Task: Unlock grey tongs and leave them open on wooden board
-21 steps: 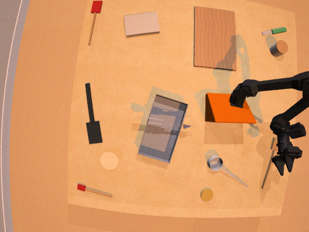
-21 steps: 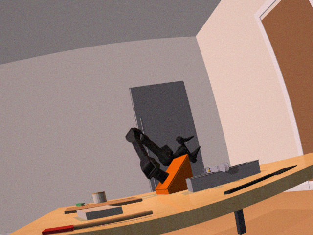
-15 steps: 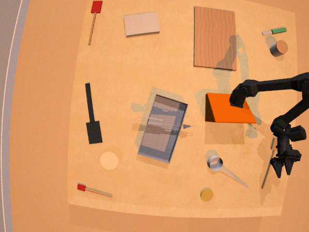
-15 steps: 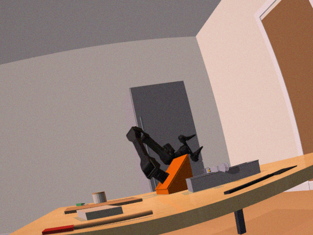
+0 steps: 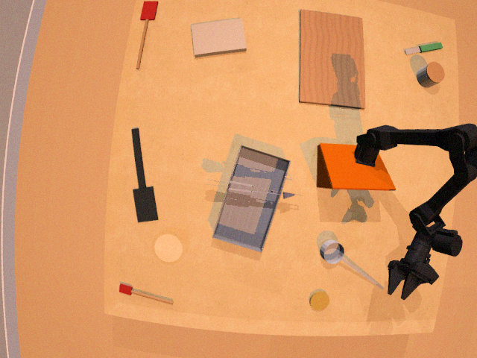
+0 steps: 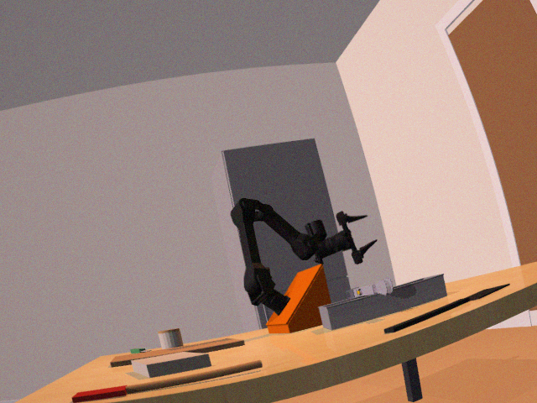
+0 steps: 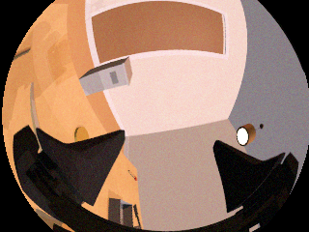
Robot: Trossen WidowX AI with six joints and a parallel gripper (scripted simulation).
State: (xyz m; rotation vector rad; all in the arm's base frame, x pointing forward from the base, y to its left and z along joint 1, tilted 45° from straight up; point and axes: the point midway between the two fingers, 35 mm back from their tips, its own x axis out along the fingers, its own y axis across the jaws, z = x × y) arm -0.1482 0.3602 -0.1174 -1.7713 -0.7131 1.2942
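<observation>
The grey tongs (image 5: 241,187) (image 6: 383,287) lie across the roasting tin (image 5: 236,243) (image 6: 355,316), sticking out past both long sides. Their arms look close together; the lock is too small to make out. The wooden board (image 5: 315,57) (image 6: 229,343) lies flat at the top of the top view, with nothing on it but the arm's shadow. My gripper (image 5: 396,294) (image 6: 371,228) (image 7: 172,141) is wide open and empty. It is raised above the table, well to the right of the tongs in the top view, fingers pointing sideways. The tongs cannot be made out in the wrist view.
An orange wedge (image 5: 354,173) (image 6: 299,295) stands by the arm's base, between tin and board. A ladle (image 5: 332,251) and a yellow disc (image 5: 319,300) (image 7: 81,133) lie near the gripper. A black spatula (image 5: 145,203) and a pale disc (image 5: 168,247) lie left of the tin.
</observation>
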